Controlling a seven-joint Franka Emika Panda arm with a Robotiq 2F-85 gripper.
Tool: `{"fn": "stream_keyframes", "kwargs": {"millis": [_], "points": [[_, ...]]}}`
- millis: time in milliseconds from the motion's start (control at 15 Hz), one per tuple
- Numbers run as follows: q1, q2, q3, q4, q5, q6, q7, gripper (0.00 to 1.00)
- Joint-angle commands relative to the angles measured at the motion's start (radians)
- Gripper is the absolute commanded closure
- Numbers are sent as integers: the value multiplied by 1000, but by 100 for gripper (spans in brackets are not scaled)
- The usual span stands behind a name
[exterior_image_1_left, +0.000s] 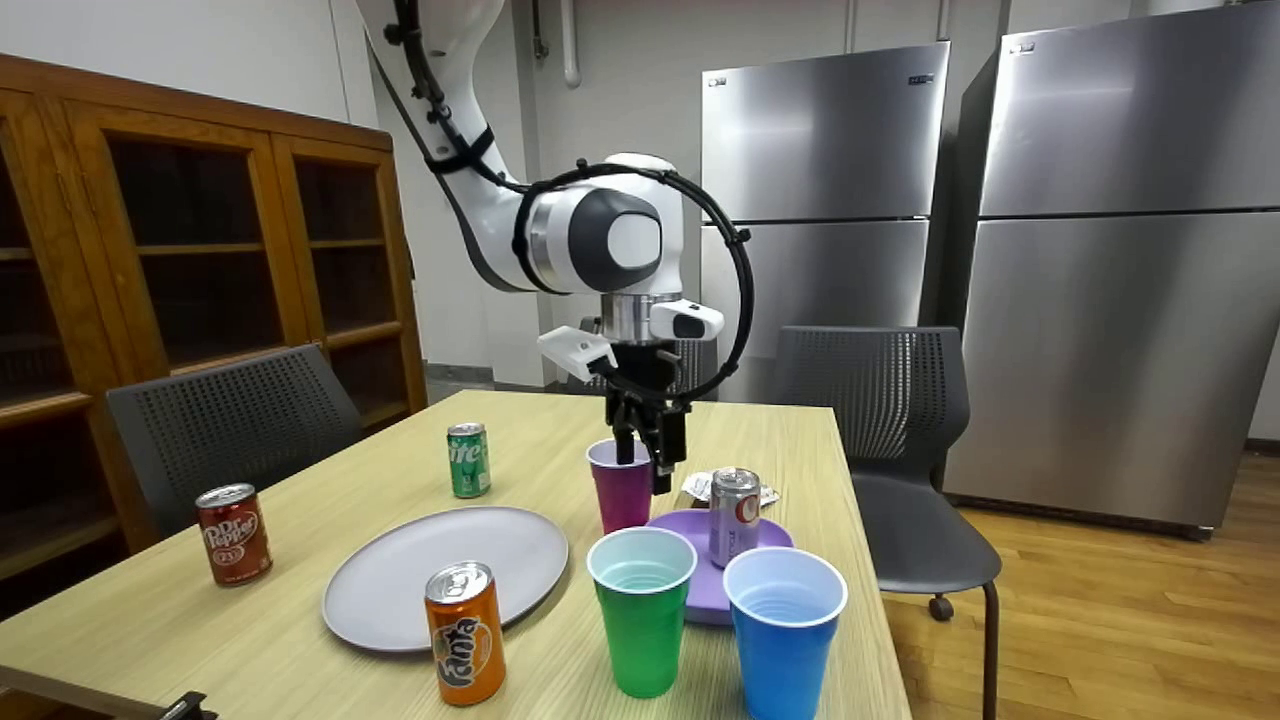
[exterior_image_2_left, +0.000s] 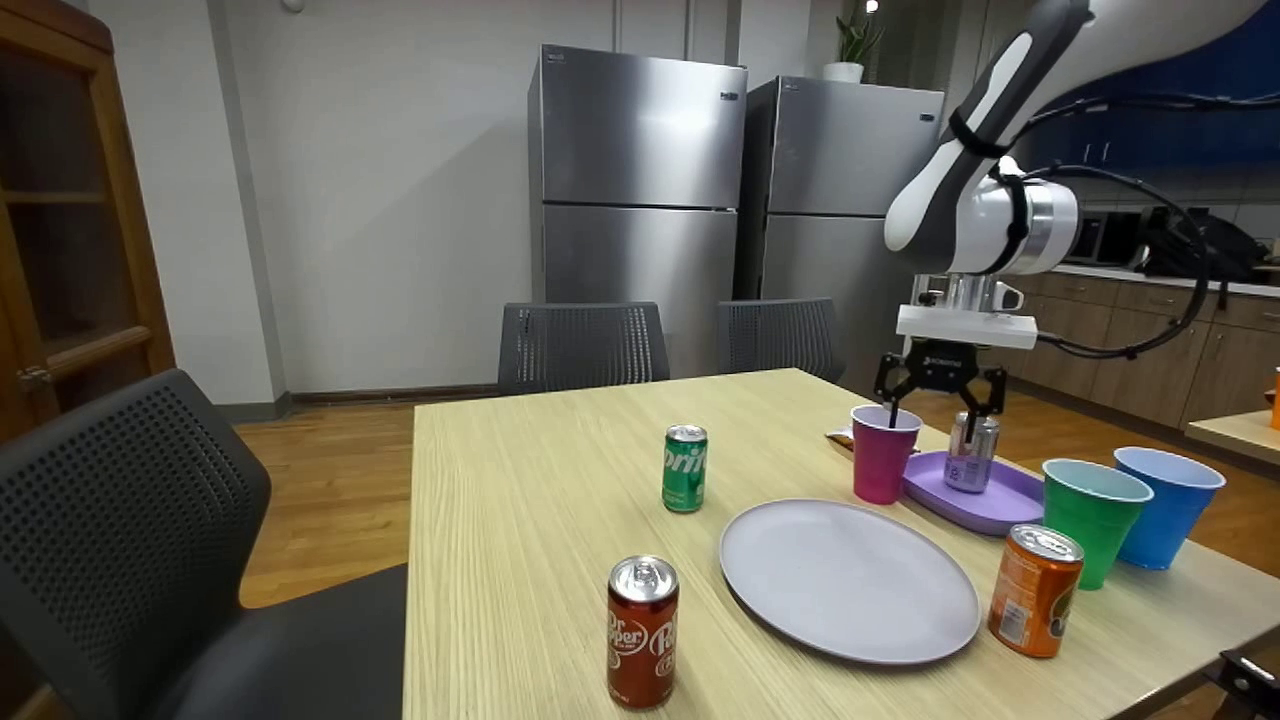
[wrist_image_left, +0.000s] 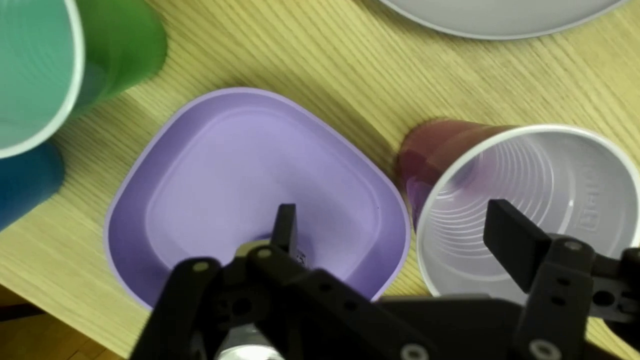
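Magenta cup on pale tbl, fridges in bkgd, end effector splayed wide

Black gripper, jaws apart, over purple rounded-square tray and magenta plastic cup. Green plastic cup, blue plastic cup left; grey round plate top.

Pink cup looks glossy plast., ribbed inside; tray smooth, matt plast.; silver can shiny metal; table wood-grain.
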Motion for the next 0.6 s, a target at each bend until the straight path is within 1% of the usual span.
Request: {"fn": "stream_keyframes", "kwargs": {"millis": [0, 67, 200, 533], "points": [[7, 20, -3, 23, 10, 13, 7, 34], [8, 21, -3, 25, 10, 17, 7, 44], [8, 21, -3, 27, 11, 21, 6, 58], [11, 12, 0, 30, 12, 29, 6, 97]]}}
